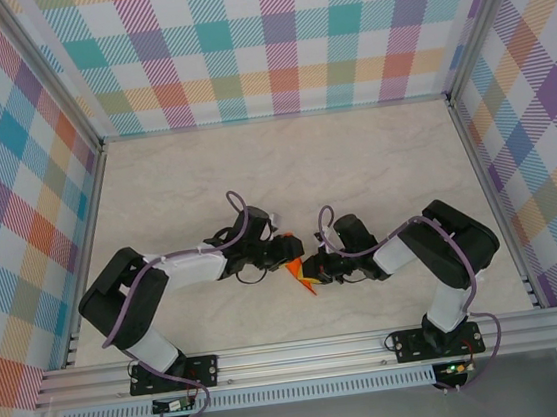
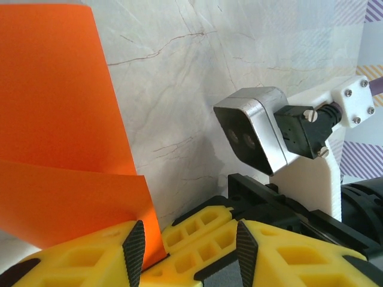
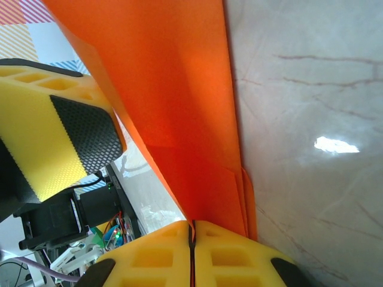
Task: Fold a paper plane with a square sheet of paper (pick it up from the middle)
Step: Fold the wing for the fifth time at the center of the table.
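Observation:
The paper plane (image 1: 302,279) is a bright orange folded sheet held just above the table between the two arms. My right gripper (image 1: 313,267) is shut on its lower edge; in the right wrist view the yellow fingers (image 3: 155,257) press together on the layered folds of the paper plane (image 3: 179,101). My left gripper (image 1: 285,252) stands open right beside it. In the left wrist view its black pads (image 2: 134,251) are well apart, the right gripper's shut yellow fingers (image 2: 197,230) lie between them, and the orange paper (image 2: 60,149) rises past the left pad.
The marble tabletop (image 1: 284,168) stretches away behind the grippers. Plaid walls (image 1: 269,38) enclose it on three sides. An aluminium rail (image 1: 305,351) carrying both arm bases runs along the near edge. The right wrist camera (image 2: 254,134) sits close in front of my left gripper.

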